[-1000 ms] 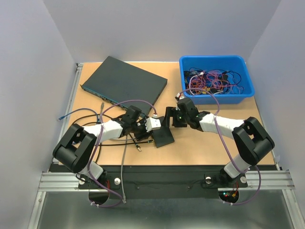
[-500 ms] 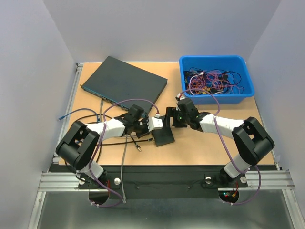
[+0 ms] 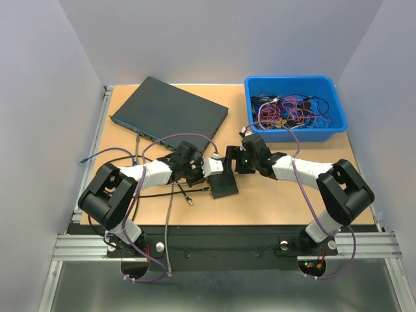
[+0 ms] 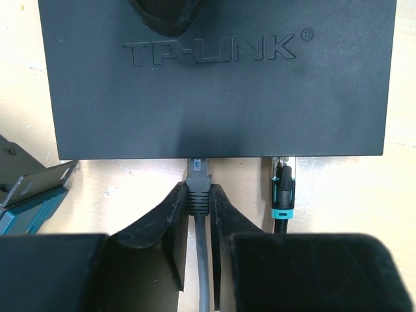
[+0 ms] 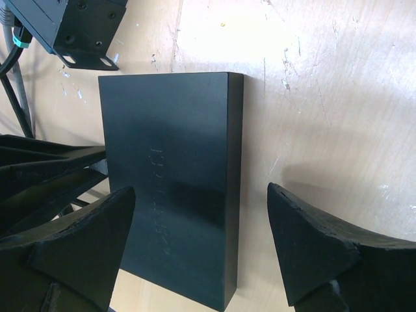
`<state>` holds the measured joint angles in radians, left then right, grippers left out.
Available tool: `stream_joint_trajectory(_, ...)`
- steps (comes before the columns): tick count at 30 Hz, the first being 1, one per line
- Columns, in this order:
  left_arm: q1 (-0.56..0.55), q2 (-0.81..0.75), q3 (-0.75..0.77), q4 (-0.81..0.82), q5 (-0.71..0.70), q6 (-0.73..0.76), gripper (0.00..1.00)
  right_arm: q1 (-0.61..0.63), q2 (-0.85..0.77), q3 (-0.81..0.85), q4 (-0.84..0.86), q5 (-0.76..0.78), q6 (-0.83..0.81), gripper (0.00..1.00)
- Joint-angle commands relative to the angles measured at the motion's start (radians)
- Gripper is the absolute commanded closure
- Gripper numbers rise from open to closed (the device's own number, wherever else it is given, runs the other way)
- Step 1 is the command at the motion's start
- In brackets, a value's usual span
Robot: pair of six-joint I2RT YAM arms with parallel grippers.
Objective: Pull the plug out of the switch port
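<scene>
A small black TP-LINK switch (image 4: 214,97) lies flat mid-table (image 3: 224,183). A grey plug (image 4: 197,185) with a grey cable sits in a port on the switch's left edge. My left gripper (image 4: 197,196) is shut on this plug, one finger pressed against each side (image 3: 211,168). My right gripper (image 5: 200,195) is open over the switch (image 5: 172,182). Its left finger hangs above the switch's top, its right finger above bare table (image 3: 233,159). A second plug (image 4: 283,195), black with a teal band, sits in a port nearer to me.
A large black network switch (image 3: 170,110) lies at the back left, with cables (image 3: 104,156) trailing from its front across the table. A blue bin (image 3: 296,107) full of tangled cables stands at the back right. Purple arm cables loop over both arms.
My left gripper's fingers have closed onto the grey plug, and the left arm has edged towards the small switch. The right arm has stayed in place.
</scene>
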<state>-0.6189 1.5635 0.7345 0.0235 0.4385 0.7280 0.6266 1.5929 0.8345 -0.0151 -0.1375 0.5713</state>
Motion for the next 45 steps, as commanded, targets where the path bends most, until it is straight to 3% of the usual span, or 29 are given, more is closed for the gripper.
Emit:
stream_joint_trajectory(1, 0.010, 0.023, 0.028, 0.022, -0.055, 0.007, 1.00, 0.007, -0.030, 0.018, 0.040, 0.018, -0.007, 0.13)
stream_joint_trajectory(3, 0.016, 0.032, 0.032, 0.030, -0.055, 0.011, 0.88, 0.008, -0.014, 0.018, 0.041, 0.013, 0.002, 0.12)
stream_joint_trajectory(6, 0.019, 0.032, 0.029, 0.035, -0.043, 0.013, 0.55, 0.007, 0.010, 0.012, 0.043, 0.019, 0.016, 0.12)
stream_joint_trajectory(9, 0.016, 0.004, 0.000, 0.081, -0.050, 0.025, 0.45, 0.008, 0.007, -0.001, 0.055, 0.029, 0.024, 0.12)
stream_joint_trajectory(13, 0.007, 0.003, -0.008, 0.119, -0.060, 0.042, 0.44, 0.008, 0.002, -0.018, 0.070, 0.026, 0.030, 0.12)
stream_joint_trajectory(19, 0.007, -0.018, 0.023, 0.049, -0.031, 0.033, 0.45, 0.007, -0.053, -0.052, 0.075, 0.036, 0.036, 0.12)
stream_joint_trajectory(24, 0.007, -0.117, 0.051, -0.022, 0.057, 0.004, 0.43, 0.007, -0.064, -0.066, 0.076, 0.041, 0.033, 0.12)
stream_joint_trajectory(30, 0.008, -0.106, 0.109, -0.146, 0.181, -0.044, 0.45, 0.007, -0.070, -0.066, 0.079, 0.013, 0.062, 0.12)
stream_joint_trajectory(34, 0.005, -0.147, 0.042, -0.143, 0.221, -0.004, 0.46, 0.007, -0.105, -0.092, 0.081, 0.015, 0.119, 0.12)
stream_joint_trajectory(40, -0.080, -0.249, -0.104, 0.065, -0.035, 0.001, 0.45, 0.007, -0.137, -0.117, 0.093, 0.041, 0.170, 0.12)
stream_joint_trajectory(45, -0.247, -0.394, -0.246, 0.239, -0.310, 0.054, 0.43, 0.007, -0.148, -0.130, 0.096, 0.070, 0.171, 0.12)
